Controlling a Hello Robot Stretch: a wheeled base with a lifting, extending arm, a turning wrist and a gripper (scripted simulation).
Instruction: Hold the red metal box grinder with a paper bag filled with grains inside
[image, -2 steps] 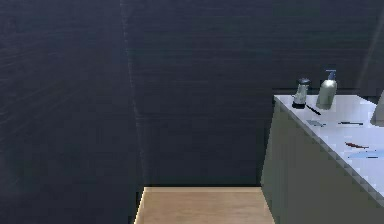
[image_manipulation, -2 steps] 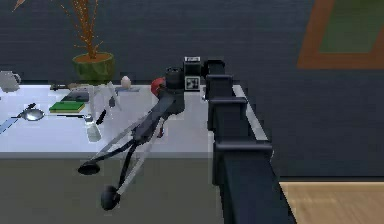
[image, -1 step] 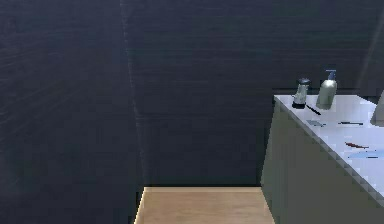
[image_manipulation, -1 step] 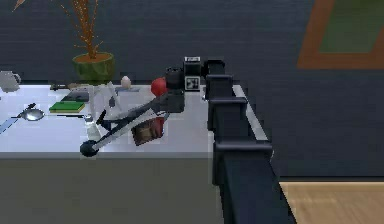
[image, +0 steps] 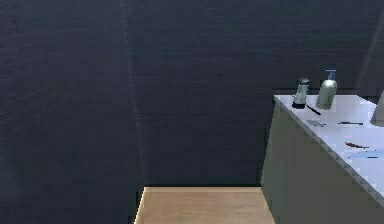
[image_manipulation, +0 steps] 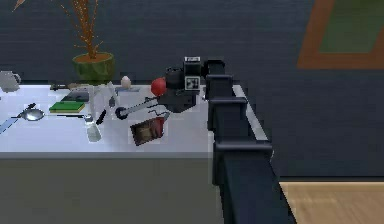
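On the counter (image_manipulation: 40, 140), a cup (image_manipulation: 8, 80) sits at the far left end, cut off by the arm side view's edge, and a plant (image_manipulation: 92, 66) stands on the back edge. Further right, near the front edge, is the grinder (image_manipulation: 148, 131), a dark red box with something pale inside. The gripper (image_manipulation: 152, 104) is just behind it, beside a red ball (image_manipulation: 158, 88), and the arm (image_manipulation: 228, 130) crosses the counter's right end. This looks like the reach for the grasp. The next move calls for seating the fingers around the box, then lifting it clear. The thin fingers are lost among the clutter, so I cannot tell how wide they stand or whether they hold anything.
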